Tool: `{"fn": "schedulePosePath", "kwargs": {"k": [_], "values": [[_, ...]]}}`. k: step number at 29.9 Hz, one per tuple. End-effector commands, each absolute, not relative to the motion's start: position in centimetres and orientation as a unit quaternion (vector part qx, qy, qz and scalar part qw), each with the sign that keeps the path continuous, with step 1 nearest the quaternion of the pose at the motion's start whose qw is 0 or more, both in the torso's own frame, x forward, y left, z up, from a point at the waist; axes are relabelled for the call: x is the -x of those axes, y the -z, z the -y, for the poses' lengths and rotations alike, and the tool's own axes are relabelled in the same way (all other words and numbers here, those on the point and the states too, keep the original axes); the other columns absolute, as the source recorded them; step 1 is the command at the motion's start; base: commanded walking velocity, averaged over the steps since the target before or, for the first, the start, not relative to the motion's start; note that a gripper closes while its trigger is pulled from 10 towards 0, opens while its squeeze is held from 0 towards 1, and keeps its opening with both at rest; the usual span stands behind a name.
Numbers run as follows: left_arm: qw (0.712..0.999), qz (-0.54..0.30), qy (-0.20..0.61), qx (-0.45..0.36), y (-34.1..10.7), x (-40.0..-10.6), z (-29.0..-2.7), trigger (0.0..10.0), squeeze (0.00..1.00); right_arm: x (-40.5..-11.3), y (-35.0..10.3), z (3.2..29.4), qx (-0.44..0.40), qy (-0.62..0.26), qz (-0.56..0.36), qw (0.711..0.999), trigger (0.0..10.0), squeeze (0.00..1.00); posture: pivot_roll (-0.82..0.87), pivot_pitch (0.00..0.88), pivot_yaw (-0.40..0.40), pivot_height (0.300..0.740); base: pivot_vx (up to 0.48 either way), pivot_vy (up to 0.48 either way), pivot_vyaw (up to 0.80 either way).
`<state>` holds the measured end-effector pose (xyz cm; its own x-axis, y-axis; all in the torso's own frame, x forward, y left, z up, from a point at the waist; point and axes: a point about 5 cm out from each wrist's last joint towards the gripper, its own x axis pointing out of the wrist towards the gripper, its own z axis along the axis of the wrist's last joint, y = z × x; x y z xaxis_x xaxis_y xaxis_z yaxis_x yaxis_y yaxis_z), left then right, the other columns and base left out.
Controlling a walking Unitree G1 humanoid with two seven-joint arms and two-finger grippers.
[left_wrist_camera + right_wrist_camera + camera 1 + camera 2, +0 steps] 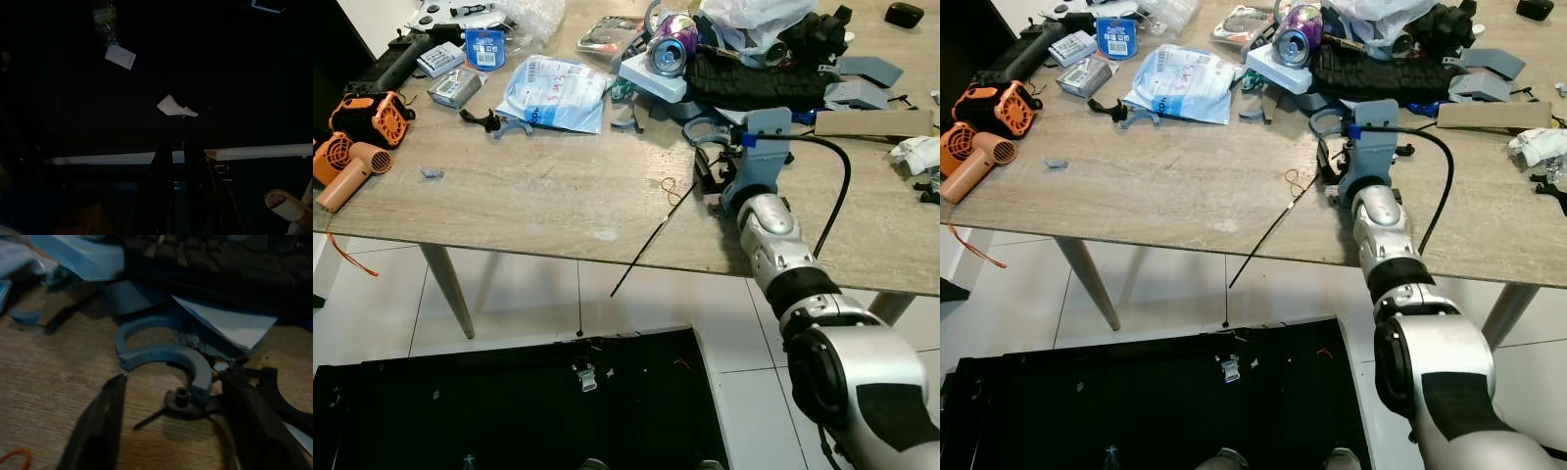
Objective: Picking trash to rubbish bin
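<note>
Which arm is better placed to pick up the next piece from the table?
Right: the right gripper is over the table, fingers open around the blue ring piece. The left gripper hangs low in shade.

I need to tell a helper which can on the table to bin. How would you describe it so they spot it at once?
On the wooden table, look to the far edge's cluttered pile. The can lies on its side atop a pale blue block, beside the black bag. It is the only shiny purple cylinder, silver round end facing the robot.
</note>
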<state>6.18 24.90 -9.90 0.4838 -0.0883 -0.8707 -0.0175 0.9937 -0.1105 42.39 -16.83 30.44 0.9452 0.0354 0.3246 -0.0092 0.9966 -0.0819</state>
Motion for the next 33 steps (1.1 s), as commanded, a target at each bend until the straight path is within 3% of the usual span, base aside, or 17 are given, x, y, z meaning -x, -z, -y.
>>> {"fn": "schedulePosePath", "kwargs": {"k": [1,20,27,33], "values": [[0.84,-0.539,0.008,0.062,10.3,-3.5,-25.0,10.0,0.0,-42.6,-29.4,16.8,0.038,-0.011,0.131,0.991,0.0,0.0,0.11,0.511,0.148,0.74,0.0,0.0,0.0],[0.848,-0.526,-0.006,0.069,10.3,-6.2,-24.6,10.0,0.0,-42.9,-31.0,17.3,-0.031,-0.017,0.094,0.995,0.0,0.0,0.07,0.426,0.117,0.74,0.0,0.0,0.0],[0.848,-0.525,-0.022,0.073,10.3,-7.2,-24.5,10.0,0.0,-42.2,-33.6,16.6,-0.114,-0.099,0.202,0.968,0.0,0.0,0.05,0.367,0.102,0.74,0.0,0.0,0.0],[0.849,-0.521,-0.037,0.079,10.3,-8.5,-24.3,10.0,0.0,-41.1,-34.6,16.8,-0.222,-0.223,0.281,0.907,0.0,0.0,0.03,0.297,0.084,0.74,0.0,0.0,0.0]]}}
